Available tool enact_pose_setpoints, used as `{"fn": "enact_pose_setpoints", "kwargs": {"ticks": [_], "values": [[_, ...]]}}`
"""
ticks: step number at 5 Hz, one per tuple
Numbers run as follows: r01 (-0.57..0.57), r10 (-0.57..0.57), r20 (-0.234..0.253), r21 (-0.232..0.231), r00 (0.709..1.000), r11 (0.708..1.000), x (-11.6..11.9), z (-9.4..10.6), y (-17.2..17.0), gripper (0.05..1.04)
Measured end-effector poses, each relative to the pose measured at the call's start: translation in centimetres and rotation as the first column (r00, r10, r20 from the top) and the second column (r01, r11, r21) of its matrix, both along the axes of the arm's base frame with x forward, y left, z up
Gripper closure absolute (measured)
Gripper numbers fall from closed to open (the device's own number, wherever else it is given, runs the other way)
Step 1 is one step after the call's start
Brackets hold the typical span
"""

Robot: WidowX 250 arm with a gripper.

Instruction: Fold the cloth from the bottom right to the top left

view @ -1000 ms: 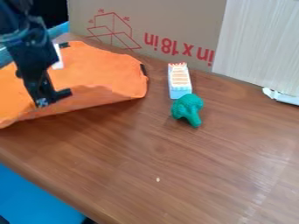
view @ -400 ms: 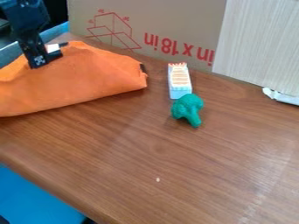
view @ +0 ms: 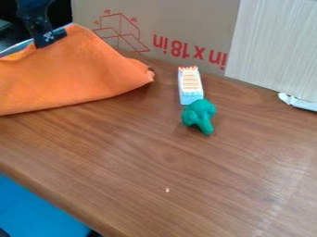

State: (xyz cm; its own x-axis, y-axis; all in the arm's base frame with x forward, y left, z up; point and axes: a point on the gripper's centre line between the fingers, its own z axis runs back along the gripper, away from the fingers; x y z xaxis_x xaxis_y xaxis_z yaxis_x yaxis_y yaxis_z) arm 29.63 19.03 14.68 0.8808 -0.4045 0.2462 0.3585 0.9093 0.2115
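Wood-grain tabletop [view: 167, 157] lies before you, cardboard [view: 180, 28] behind. Your gripper [view: 51, 39], upper left, is pinching the orange cloth [view: 74, 69] by its raised upper edge; the cloth drapes over the tabletop's left side. Right of it, you have a small carton [view: 190, 84] and green toy broccoli [view: 199, 112].

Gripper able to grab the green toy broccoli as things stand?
Probably not: the gripper seems to be holding up the orange cloth, so it would likely have to let go first. Otherwise the toy broccoli looks open from above, with a small carton close behind it.
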Motion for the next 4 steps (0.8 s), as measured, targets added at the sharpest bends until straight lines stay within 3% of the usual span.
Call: {"fn": "enact_pose_setpoints", "kwargs": {"ticks": [2, 4], "values": [[-0.076, 0.075, 0.021, 0.056, 0.997, 0.996, 3.6, -0.5, 3.7, 1.029], [-0.083, 0.082, 0.024, 0.082, 0.996, 0.993, 6.1, -1.4, 5.8, 1.029]]}}
